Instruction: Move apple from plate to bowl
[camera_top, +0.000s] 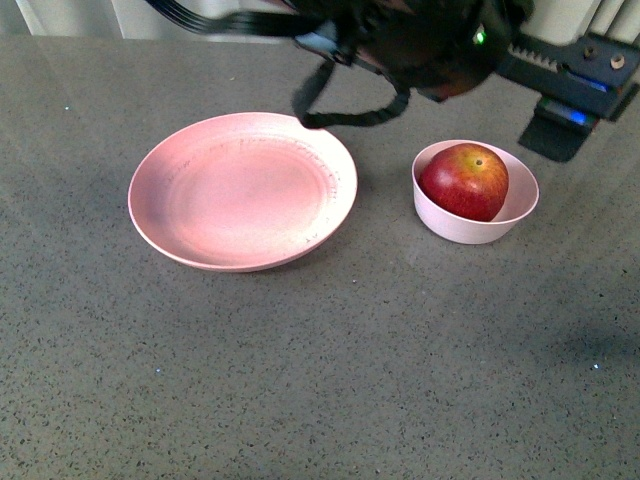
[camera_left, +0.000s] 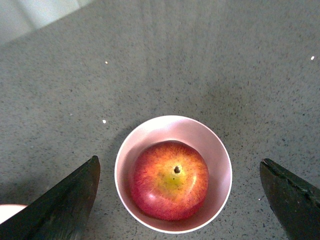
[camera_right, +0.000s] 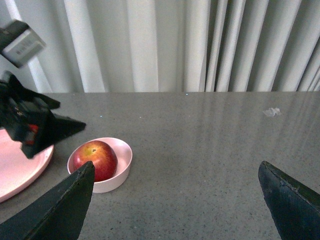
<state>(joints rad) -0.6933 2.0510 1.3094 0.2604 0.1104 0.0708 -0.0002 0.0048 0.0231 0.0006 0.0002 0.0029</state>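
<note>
The dark-red apple (camera_top: 465, 180) with a yellow patch at its stem sits inside the small pale bowl (camera_top: 470, 232), right of the wide pink plate (camera_top: 240, 190), which holds nothing. In the left wrist view my left gripper (camera_left: 178, 165) hangs open straight above the apple (camera_left: 170, 187) and the bowl (camera_left: 220, 150), with a finger out on each side and touching neither. The left arm (camera_top: 420, 50) shows at the top of the front view. My right gripper (camera_right: 175, 170) is open and empty over bare table, to the right of the bowl (camera_right: 122, 170) and the apple (camera_right: 95, 159).
The grey speckled tabletop (camera_top: 300, 380) stretches toward me. The left arm (camera_right: 30, 125) hangs above the plate's edge (camera_right: 20, 175) in the right wrist view. A small white scrap (camera_right: 272, 112) lies far back on the table, and pale curtains (camera_right: 200, 45) stand behind it.
</note>
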